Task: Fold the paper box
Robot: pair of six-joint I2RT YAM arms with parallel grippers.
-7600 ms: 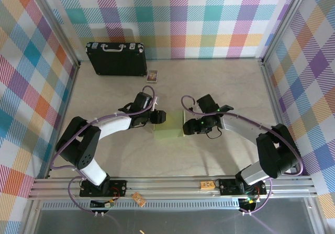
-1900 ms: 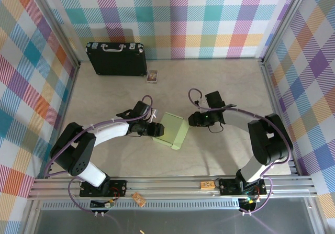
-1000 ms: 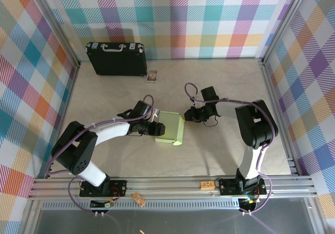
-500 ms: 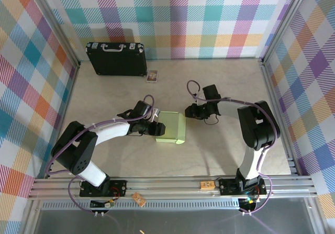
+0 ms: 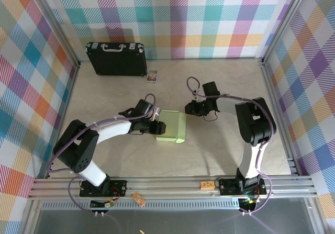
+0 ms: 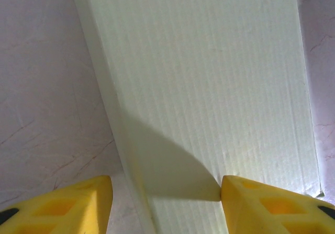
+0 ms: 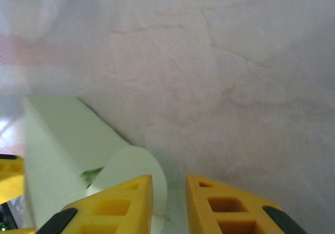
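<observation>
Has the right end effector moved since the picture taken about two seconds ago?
Yes. In the top view the right end effector has moved up the picture and slightly left, closer to the fixed picture card.

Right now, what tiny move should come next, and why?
Probably nudge the right gripper against the rounded tab to tuck it in: it sticks out at the end of the paper box, and the left gripper straddles the other end.
</observation>
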